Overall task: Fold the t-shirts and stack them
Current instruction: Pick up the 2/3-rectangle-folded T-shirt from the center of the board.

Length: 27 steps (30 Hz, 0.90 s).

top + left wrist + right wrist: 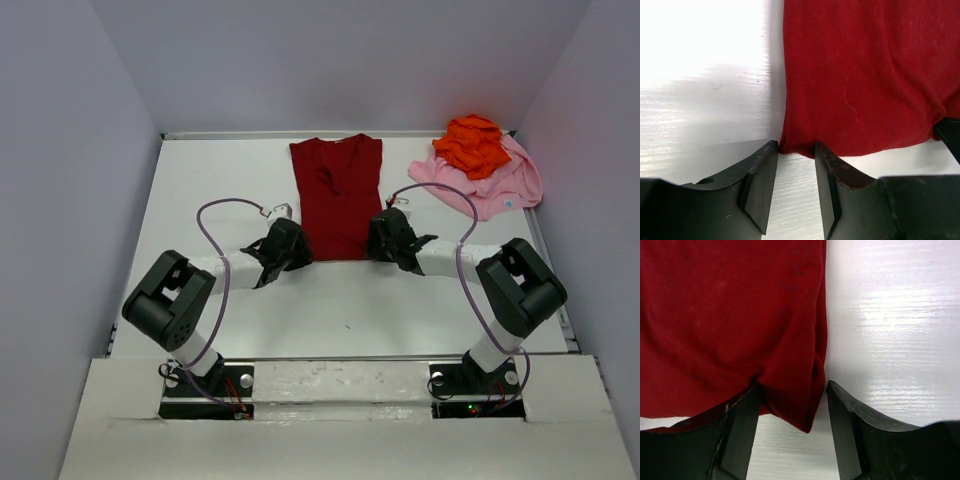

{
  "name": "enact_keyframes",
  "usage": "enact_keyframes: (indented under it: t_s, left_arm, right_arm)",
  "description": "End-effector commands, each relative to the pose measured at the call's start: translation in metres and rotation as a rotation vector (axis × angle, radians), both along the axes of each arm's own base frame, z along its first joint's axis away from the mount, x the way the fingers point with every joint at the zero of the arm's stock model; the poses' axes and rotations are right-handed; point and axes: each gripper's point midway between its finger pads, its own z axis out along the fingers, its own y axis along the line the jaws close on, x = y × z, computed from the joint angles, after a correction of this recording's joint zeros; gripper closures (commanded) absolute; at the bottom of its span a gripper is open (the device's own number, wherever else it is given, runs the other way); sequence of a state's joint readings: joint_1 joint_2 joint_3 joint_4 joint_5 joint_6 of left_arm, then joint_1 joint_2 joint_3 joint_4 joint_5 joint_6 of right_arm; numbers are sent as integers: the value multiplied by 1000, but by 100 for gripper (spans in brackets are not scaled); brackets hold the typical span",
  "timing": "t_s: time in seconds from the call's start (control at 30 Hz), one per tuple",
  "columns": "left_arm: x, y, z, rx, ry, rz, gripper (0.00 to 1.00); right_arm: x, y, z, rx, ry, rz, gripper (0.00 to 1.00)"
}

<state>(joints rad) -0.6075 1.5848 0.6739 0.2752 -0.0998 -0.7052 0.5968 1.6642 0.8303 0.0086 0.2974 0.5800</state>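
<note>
Top external view: a dark red cloth t-shirt (337, 195) is laid flat; its near corners are met by the left gripper (795, 145) and the right gripper (793, 386), jaws parted.

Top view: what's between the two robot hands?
The bottom edge of the red shirt lies between the left gripper and right gripper, clearest in the top view.

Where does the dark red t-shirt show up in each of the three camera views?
Top external: the dark red t-shirt lies flat just above centre.
Left wrist: the dark red t-shirt fills the upper right.
Right wrist: the dark red t-shirt fills the upper left.
Shared landmark: its near hem, whose left corner and right corner show in the wrist views.
</note>
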Motion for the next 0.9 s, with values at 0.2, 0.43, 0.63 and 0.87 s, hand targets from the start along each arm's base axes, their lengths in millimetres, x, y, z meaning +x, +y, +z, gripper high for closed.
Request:
enact_keyframes:
  t_s: [0.2, 0.43, 0.63, 0.87]
  left_arm:
    - [-24, 5, -39, 94, 107, -33, 73]
    - [-22, 0, -35, 97, 83, -39, 100]
    - [-41, -8, -30, 71, 78, -63, 100]
    - [-78, -17, -14, -3, 64, -94, 100]
  right_arm:
    - [-2, 0, -8, -16, 20, 5, 63]
    - [-6, 2, -4, 8, 21, 14, 100]
    - [-32, 9, -1, 110, 66, 46, 100]
    - [-95, 10, 0, 162, 129, 93, 100]
